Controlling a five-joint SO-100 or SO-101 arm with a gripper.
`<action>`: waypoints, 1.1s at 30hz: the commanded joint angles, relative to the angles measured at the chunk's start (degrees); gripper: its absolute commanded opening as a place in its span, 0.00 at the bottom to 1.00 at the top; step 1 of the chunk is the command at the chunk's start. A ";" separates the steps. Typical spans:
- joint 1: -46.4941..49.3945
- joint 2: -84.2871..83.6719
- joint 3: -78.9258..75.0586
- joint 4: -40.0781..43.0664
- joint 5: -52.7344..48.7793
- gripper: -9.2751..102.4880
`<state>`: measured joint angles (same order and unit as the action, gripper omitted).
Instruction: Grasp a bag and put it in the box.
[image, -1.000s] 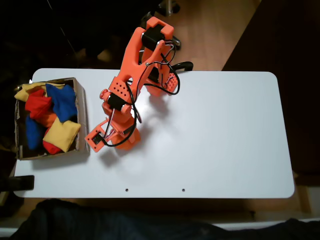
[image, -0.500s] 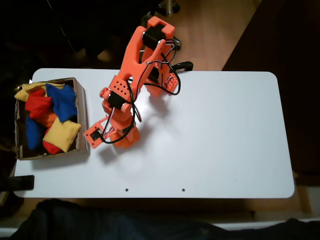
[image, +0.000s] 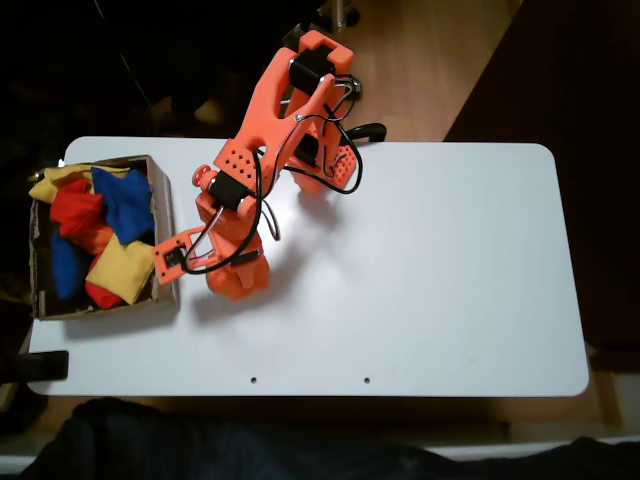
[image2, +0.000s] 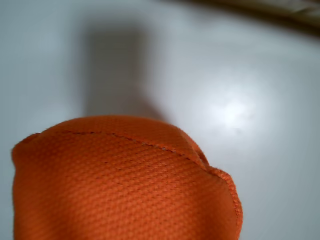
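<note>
In the fixed view the orange arm reaches down over the left part of the white table. Its gripper (image: 232, 268) is shut on the orange bag (image: 240, 281), which bulges out below the wrist, just right of the box. The wrist view shows the bag (image2: 125, 185) close up, its woven cloth and seam filling the lower half, with its shadow on the table beyond it. The brown cardboard box (image: 164, 205) stands at the table's left edge and holds several red, blue and yellow bags. The fingers are hidden by the wrist and the bag.
The white table (image: 430, 270) stretches bare to the right of the arm. The arm's base (image: 325, 165) is clamped at the far edge. A black clamp (image: 40, 366) sits at the front left corner. Brown wooden floor shows behind the table.
The gripper has risen a little and turned with the orange bag in it, and the wrist now overlaps the box's right wall.
</note>
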<state>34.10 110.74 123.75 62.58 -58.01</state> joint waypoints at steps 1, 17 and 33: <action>-0.35 5.27 -6.33 1.67 2.55 0.10; -0.53 14.85 -15.73 14.33 4.75 0.10; 3.96 23.29 -33.49 25.75 5.54 0.10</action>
<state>36.56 130.17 96.06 88.24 -52.82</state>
